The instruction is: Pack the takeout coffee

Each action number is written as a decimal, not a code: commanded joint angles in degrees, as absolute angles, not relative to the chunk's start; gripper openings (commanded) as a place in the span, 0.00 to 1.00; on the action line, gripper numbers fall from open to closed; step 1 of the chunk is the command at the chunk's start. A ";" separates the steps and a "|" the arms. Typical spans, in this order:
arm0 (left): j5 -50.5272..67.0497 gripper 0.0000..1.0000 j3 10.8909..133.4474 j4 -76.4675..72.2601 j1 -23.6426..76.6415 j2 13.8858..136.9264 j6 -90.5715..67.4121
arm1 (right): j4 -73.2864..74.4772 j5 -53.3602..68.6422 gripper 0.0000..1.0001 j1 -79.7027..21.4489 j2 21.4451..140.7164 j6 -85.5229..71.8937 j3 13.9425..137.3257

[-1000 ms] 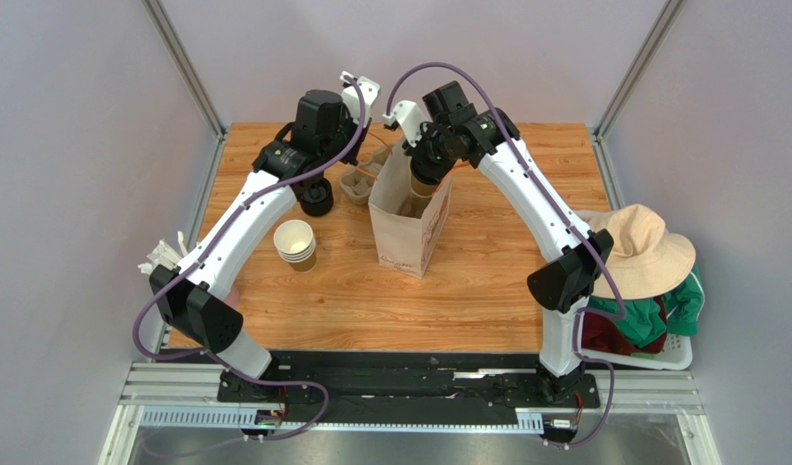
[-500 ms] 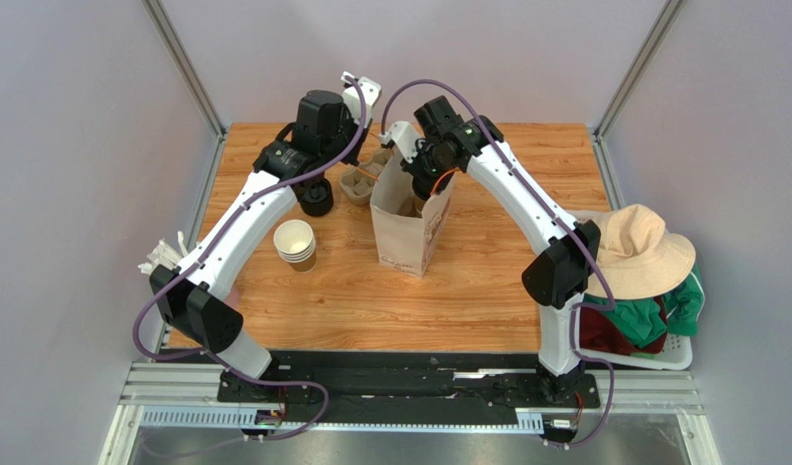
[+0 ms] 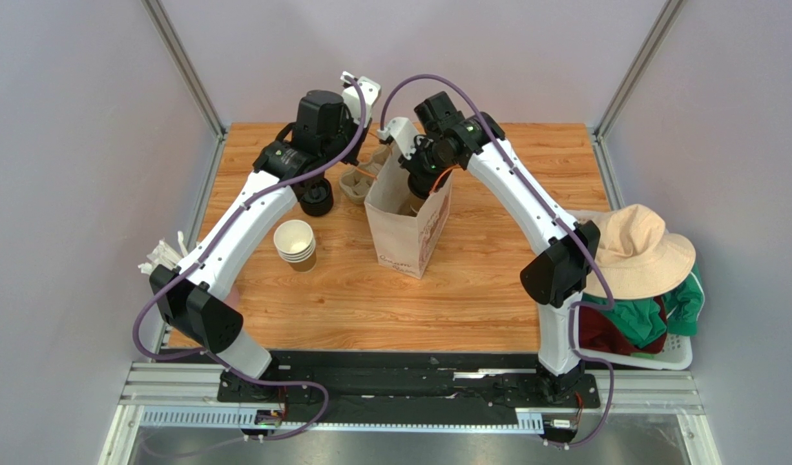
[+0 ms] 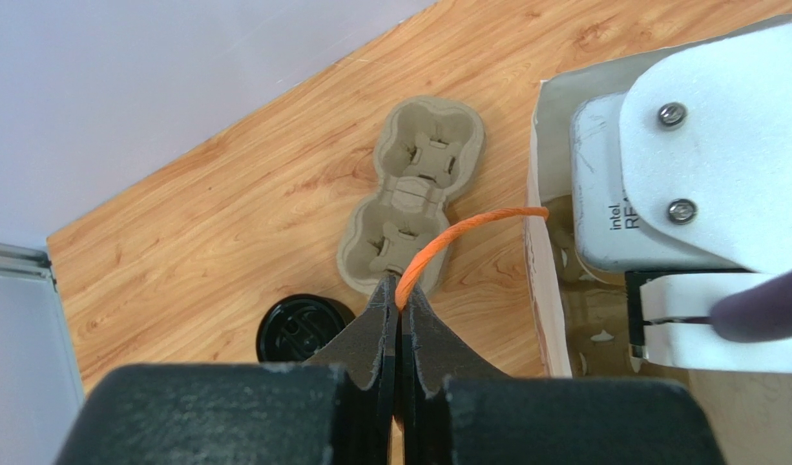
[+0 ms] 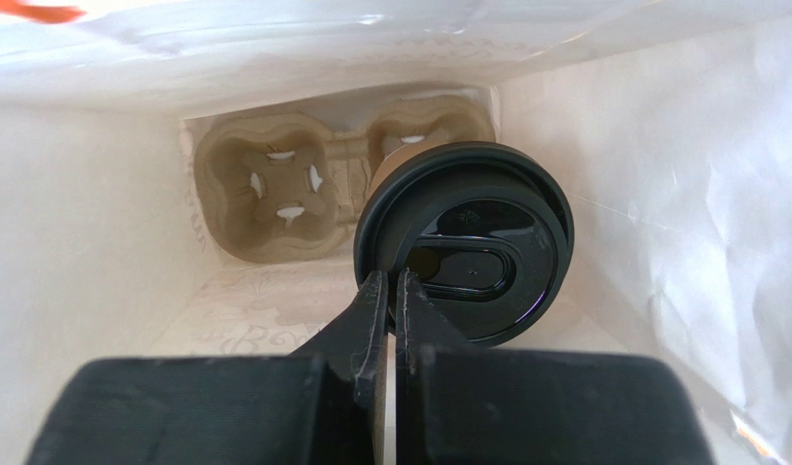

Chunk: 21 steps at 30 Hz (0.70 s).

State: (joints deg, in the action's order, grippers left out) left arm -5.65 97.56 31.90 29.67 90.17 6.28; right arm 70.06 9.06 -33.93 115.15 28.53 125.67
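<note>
The takeout coffee (image 5: 478,242), a brown cup under a black sip lid, hangs inside the white paper bag (image 3: 400,237). It is above the right pocket of a pulp cup carrier (image 5: 264,189) on the bag's floor. My right gripper (image 5: 390,281) is shut on the lid's near rim, reaching down into the bag. My left gripper (image 4: 400,291) is shut on the bag's orange handle (image 4: 468,228) and holds it out to the left of the bag's rim (image 4: 538,223).
A second pulp carrier (image 3: 356,181) and a stack of black lids (image 3: 315,199) lie left of the bag. A stack of lidless cups (image 3: 295,242) stands nearer. A basket with a hat and clothes (image 3: 642,252) sits at the right edge.
My right gripper has gone lower into the bag with the coffee. The bag's top has shifted a little to the left. The left arm has held still.
</note>
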 commanded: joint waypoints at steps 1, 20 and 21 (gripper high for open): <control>-5.71 0.00 98.61 29.71 30.15 89.91 5.27 | 71.36 11.60 0.00 -33.66 115.75 26.99 129.37; -5.62 0.00 99.14 29.97 31.11 91.05 5.27 | 69.26 15.65 0.00 -30.94 115.58 19.34 133.42; -5.62 0.00 99.23 29.97 31.11 91.05 5.27 | 69.26 15.30 0.00 -31.02 115.84 19.34 133.68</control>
State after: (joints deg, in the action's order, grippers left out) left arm -5.65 97.56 31.86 30.63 90.65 6.26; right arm 72.53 14.87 -30.59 118.80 20.71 133.84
